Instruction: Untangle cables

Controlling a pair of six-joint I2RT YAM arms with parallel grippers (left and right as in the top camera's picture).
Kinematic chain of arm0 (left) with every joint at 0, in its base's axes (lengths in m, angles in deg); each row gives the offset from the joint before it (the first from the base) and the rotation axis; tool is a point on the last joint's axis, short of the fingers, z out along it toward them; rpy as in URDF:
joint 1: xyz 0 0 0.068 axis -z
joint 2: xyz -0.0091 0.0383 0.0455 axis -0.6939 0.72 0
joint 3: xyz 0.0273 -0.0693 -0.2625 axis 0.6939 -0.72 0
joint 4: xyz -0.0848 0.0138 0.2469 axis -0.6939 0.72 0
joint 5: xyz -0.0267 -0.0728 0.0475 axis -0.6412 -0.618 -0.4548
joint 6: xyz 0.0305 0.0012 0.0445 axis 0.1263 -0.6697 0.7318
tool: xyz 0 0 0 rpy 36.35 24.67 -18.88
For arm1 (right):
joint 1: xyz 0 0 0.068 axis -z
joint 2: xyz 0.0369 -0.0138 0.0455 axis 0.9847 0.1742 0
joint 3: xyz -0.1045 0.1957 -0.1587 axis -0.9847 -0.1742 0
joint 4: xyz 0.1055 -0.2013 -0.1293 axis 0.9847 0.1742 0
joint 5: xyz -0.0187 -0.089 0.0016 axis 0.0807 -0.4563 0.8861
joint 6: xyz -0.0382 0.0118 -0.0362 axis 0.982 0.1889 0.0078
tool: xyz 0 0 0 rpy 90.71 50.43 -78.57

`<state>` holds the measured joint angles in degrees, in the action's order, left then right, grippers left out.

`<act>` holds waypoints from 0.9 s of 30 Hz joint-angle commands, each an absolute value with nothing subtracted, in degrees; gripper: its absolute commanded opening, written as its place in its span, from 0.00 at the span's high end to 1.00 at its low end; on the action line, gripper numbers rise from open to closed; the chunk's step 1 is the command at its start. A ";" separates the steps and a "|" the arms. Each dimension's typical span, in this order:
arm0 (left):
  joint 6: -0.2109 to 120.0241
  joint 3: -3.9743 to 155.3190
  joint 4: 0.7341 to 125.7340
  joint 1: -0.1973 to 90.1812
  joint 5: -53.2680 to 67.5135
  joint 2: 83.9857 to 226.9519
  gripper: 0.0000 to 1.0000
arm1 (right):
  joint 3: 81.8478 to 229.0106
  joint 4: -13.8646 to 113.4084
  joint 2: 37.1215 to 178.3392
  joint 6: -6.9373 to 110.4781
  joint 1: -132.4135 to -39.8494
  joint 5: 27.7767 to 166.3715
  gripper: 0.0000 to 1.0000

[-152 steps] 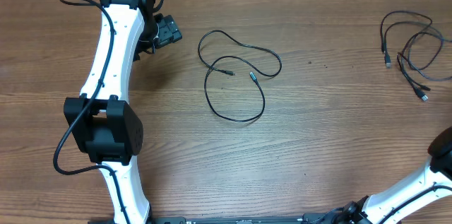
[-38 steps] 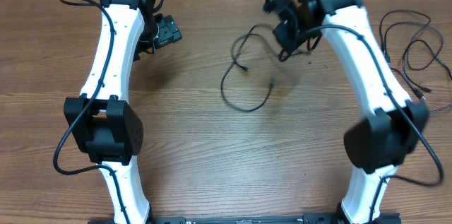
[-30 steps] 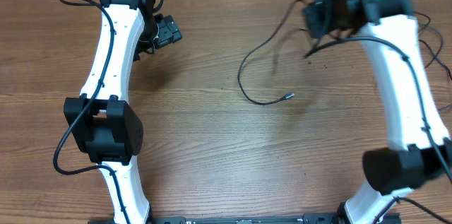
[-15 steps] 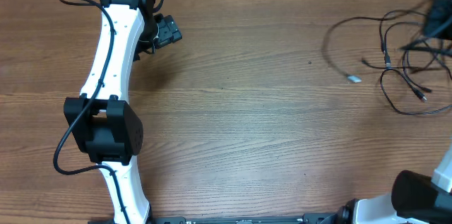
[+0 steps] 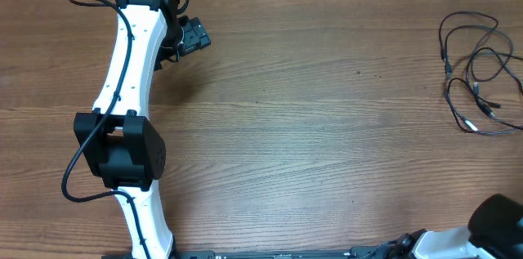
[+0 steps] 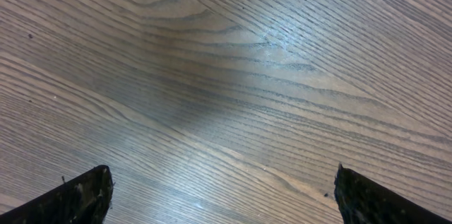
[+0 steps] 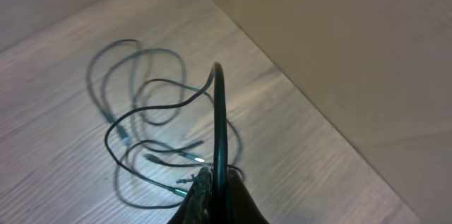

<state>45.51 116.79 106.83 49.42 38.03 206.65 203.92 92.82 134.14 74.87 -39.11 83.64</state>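
Several thin black cables (image 5: 478, 75) lie in loose loops at the table's far right edge. In the right wrist view the same loops (image 7: 141, 121) spread on the wood with small plug ends showing. My right gripper (image 7: 217, 181) is shut on one black cable (image 7: 219, 104), which arches upward from between its fingers above the pile. This gripper is outside the overhead view. My left gripper (image 5: 189, 38) hangs near the table's back left, far from the cables. In its wrist view the left gripper (image 6: 222, 196) is open, with only bare wood between its fingertips (image 6: 85, 196).
The left arm's white links (image 5: 122, 87) run along the table's left side. A part of the right arm (image 5: 498, 222) shows at the lower right corner. In the right wrist view the table edge meets a beige wall (image 7: 339, 54) just beyond the cables.
The right arm has carried a cable from the table's middle to the pile at the right edge and its gripper has left the overhead view. The left arm has not moved.
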 commanded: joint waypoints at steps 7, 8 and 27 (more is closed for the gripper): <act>46.43 117.83 106.74 49.22 38.75 206.60 0.00 | 205.27 91.27 143.74 74.11 -35.15 86.11 0.96; 46.43 117.83 106.74 49.22 38.75 206.60 0.00 | 205.27 91.11 144.70 73.41 -34.87 86.11 0.96; 46.43 117.83 106.74 49.22 38.75 206.60 0.00 | 205.27 91.03 154.52 75.57 -33.77 109.11 0.00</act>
